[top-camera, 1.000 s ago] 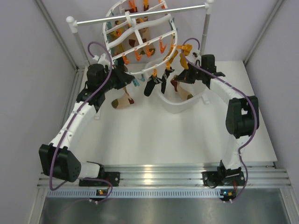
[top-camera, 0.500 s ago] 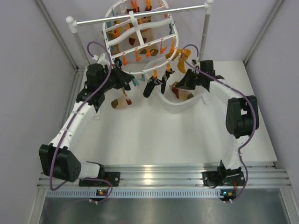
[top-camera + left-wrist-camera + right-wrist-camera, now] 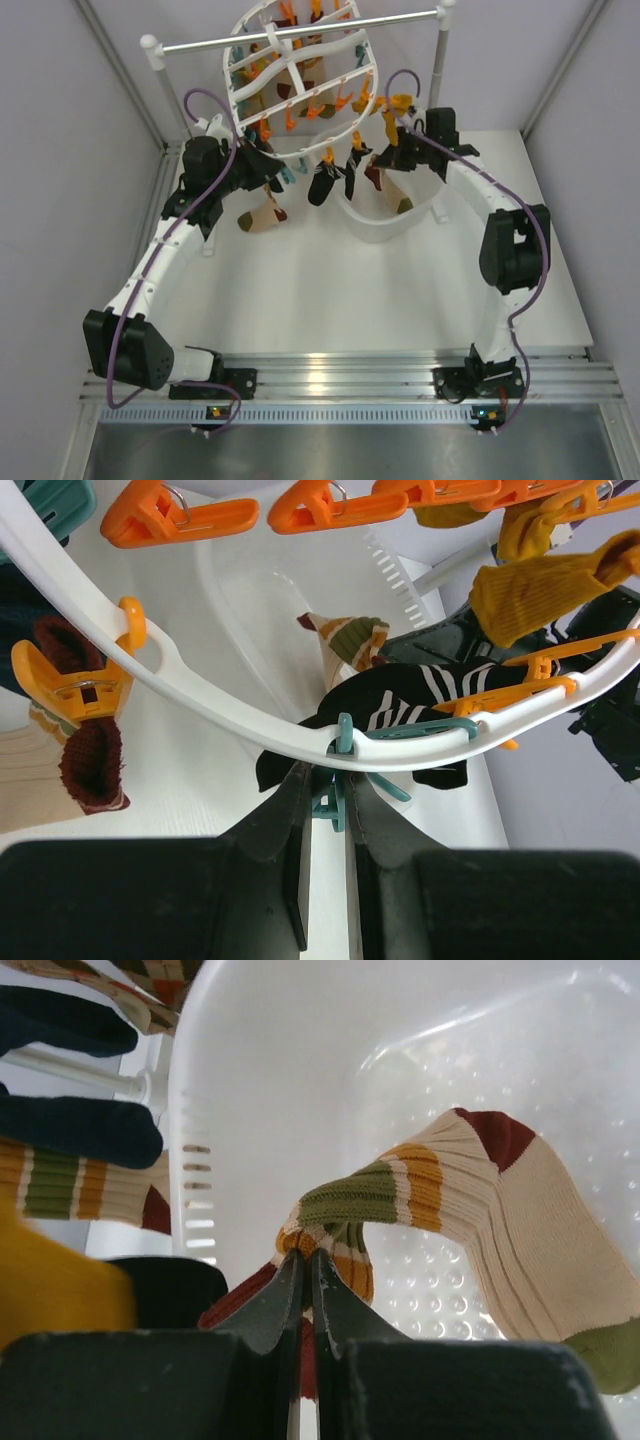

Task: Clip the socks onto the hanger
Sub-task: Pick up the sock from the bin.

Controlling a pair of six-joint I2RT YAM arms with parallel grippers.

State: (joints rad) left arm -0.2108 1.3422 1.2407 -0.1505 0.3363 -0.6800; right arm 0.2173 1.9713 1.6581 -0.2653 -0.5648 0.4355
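Tub (image 3: 300,1050) behind sock (image 3: 520,1210) between right jaws

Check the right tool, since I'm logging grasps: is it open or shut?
Shut: the right tool pinches the striped sock by its cuff above the white tub.

Fingers (image 3: 268,1312) of the right gripper (image 3: 305,1257): dark, smooth, matt, apparently hard plastic. Nipped between their tips, the striped sock (image 3: 480,1200): ribbed knit cloth, matt, slightly fuzzy. Beyond the tips, the tub (image 3: 300,1060): white plastic, glossy, with a dimpled floor. Fingers (image 3: 270,825) of the left gripper (image 3: 330,790): the same dark matt finish. Between their tips, the teal clip (image 3: 332,798): smooth plastic with a faint sheen. Just above the tips, the hanger frame (image 3: 215,700): white plastic, smooth, glossy. Higher up, orange clips (image 3: 180,515): shiny plastic with small metal rings. Right of the tips, the black sock (image 3: 400,685): fine matt knit. Farther right, the mustard sock (image 3: 545,585): coarser ribbed cloth.
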